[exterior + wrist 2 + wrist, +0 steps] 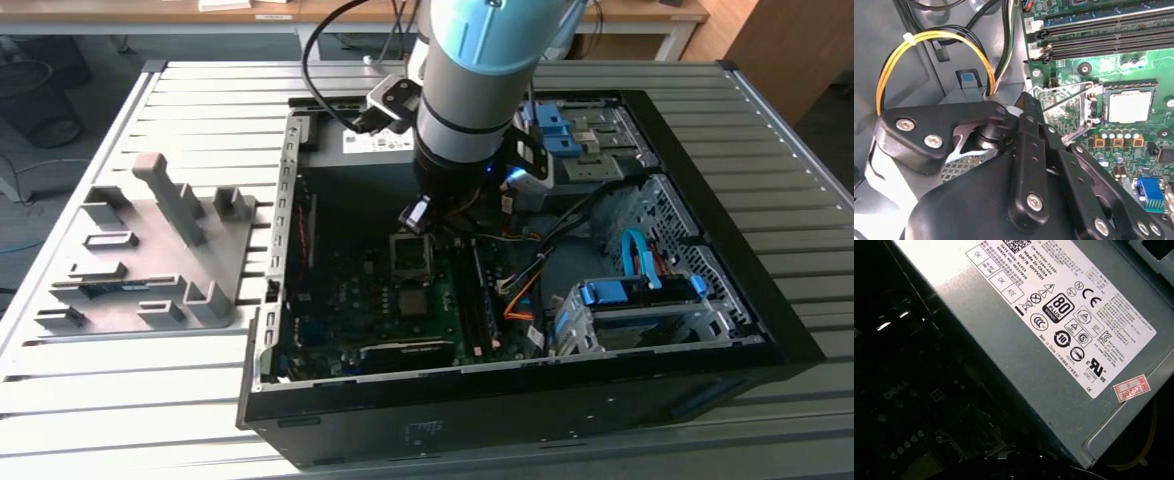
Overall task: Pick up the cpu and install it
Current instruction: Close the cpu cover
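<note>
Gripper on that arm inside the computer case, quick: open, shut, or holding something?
Black gripper: shut, holding nothing. The small flat silver-grey square cpu sits on the green circuit board, apart from it.

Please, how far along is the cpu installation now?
Done: the cpu already lies in its socket on the green motherboard. In hand: the gripper hangs close above the board, near the socket. Left: the socket's wire lever stands raised, so the cpu looks not yet locked.
</note>
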Controlling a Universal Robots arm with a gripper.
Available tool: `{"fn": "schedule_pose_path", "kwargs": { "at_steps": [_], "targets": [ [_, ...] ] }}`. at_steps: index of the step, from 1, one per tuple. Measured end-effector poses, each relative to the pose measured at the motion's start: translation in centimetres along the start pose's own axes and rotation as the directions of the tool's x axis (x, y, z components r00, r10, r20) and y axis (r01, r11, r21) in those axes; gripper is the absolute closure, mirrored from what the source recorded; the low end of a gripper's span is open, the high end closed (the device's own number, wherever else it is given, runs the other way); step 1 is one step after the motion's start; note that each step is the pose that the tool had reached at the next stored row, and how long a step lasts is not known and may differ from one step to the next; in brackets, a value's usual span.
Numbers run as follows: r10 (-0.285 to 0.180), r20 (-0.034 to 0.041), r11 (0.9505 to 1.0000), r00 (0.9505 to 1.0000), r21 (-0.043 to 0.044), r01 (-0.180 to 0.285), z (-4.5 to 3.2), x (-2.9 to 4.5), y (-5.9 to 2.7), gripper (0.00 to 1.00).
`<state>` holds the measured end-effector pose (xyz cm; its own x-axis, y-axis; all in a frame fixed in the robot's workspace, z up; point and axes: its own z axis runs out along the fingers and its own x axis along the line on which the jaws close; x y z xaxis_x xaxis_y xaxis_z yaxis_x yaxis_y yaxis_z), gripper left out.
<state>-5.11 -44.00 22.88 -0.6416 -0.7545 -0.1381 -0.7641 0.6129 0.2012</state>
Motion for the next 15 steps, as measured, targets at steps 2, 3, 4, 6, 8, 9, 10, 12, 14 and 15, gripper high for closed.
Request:
{"fn": "schedule_pose_path", "kwargs": {
  "at_steps": [2, 3, 4, 6, 8, 9, 10, 12, 14, 15],
  "targets": [
    [0.0, -0.0001, 1.0, 1.0, -0.0001, 0.0, -0.06, 0.18, -0.15, 0.9],
    [-0.001, -0.0001, 1.0, 1.0, -0.0002, 0.001, -0.09, 0.28, -0.23, 0.9],
    [-0.001, -0.0002, 1.0, 1.0, -0.0002, 0.001, -0.12, 0.37, -0.31, 0.9],
    [-0.002, -0.0006, 1.0, 1.0, -0.0002, 0.002, -0.19, 0.56, -0.45, 0.9],
    [-0.003, -0.0008, 1.0, 1.0, -0.0003, 0.003, -0.23, 0.72, -0.58, 0.9],
    [-0.003, -0.001, 1.0, 1.0, -0.0002, 0.003, -0.25, 0.78, -0.62, 0.9],
    [-0.003, -0.0015, 1.0, 1.0, 0.0, 0.003, -0.26, 0.83, -0.66, 0.9],
    [-0.005, -0.0028, 1.0, 1.0, 0.0008, 0.005, -0.28, 0.85, -0.68, 0.9],
    [-0.006, -0.0033, 1.0, 1.0, 0.001, 0.006, -0.46, 0.85, -0.66, 0.9],
    [-0.006, -0.0032, 1.0, 1.0, 0.0008, 0.006, -0.58, 0.83, -0.63, 0.9]
  ]
}}
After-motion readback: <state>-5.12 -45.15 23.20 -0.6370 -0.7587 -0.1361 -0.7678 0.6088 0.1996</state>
